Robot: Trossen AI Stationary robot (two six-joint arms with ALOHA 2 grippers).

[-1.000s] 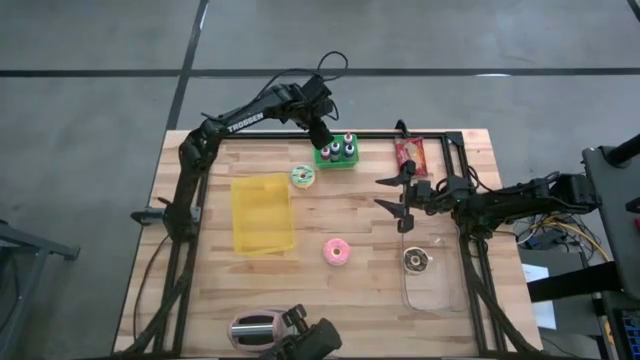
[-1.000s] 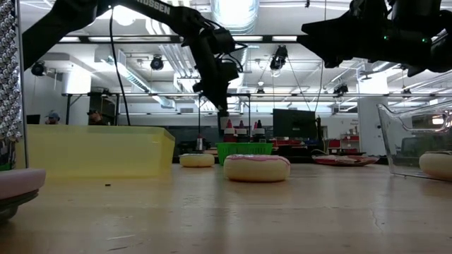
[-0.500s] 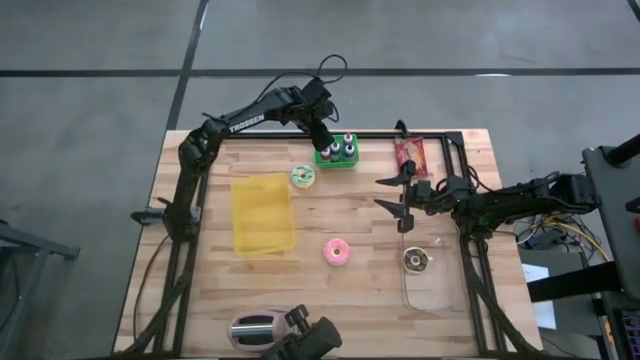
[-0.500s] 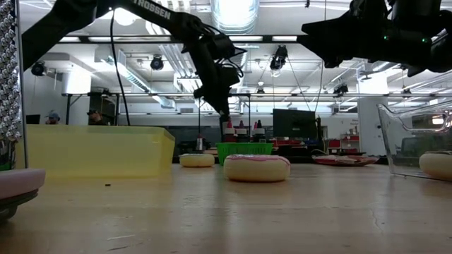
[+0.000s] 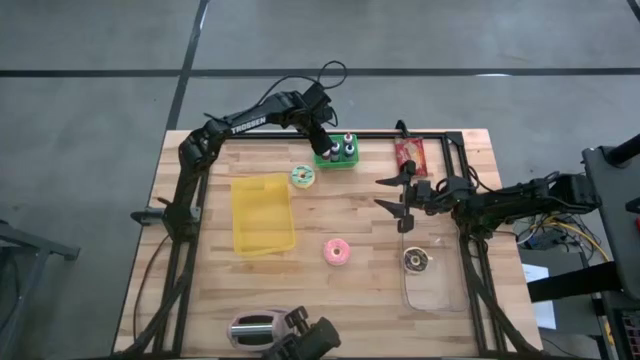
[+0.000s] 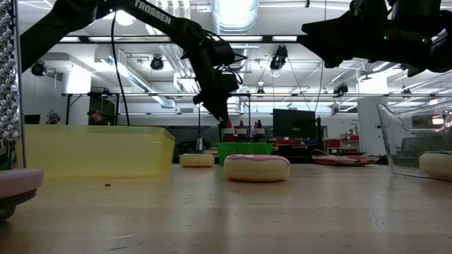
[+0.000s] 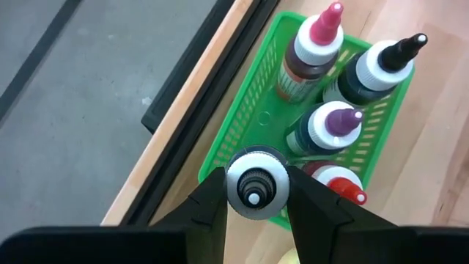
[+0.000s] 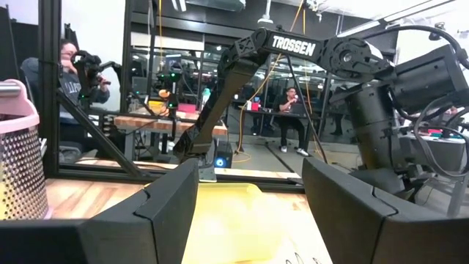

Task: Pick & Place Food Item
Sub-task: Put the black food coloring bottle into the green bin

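Overhead view, left to right. At the lower left edge of my light wooden plank counter (image 5: pixel 200 300) lies a pink perforated basket (image 5: pixel 256 329). In the left centre sits a translucent yellow rectangular plastic bin (image 5: pixel 262 213). Just to its upper right lies a small green-and-white frosted doughnut (image 5: pixel 303 176), and below that, near the centre, a pink-frosted doughnut (image 5: pixel 337 250).

My left hand (image 5: pixel 323 146) reaches to the upper centre of the frame, over the left end of a green plastic mesh basket of squeeze bottles (image 5: pixel 338 152) at the counter's far edge. In the left wrist view its two fingers (image 7: pixel 209 202) are closed against either side of a white-capped squeeze bottle (image 7: pixel 256 183), seen from above at the basket's near corner; four other bottles stand in the basket beside it.

Right of the basket, at the upper right, lies a red packaged snack (image 5: pixel 409 153). My right hand (image 5: pixel 402 200) hovers above the counter in the right centre, fingers spread wide and holding nothing, as the right wrist view confirms. Below it a clear plastic rectangular container (image 5: pixel 433 273) holds a dark chocolate-frosted doughnut (image 5: pixel 415 261).

Persons sit in the room beyond the counter in the right wrist view.
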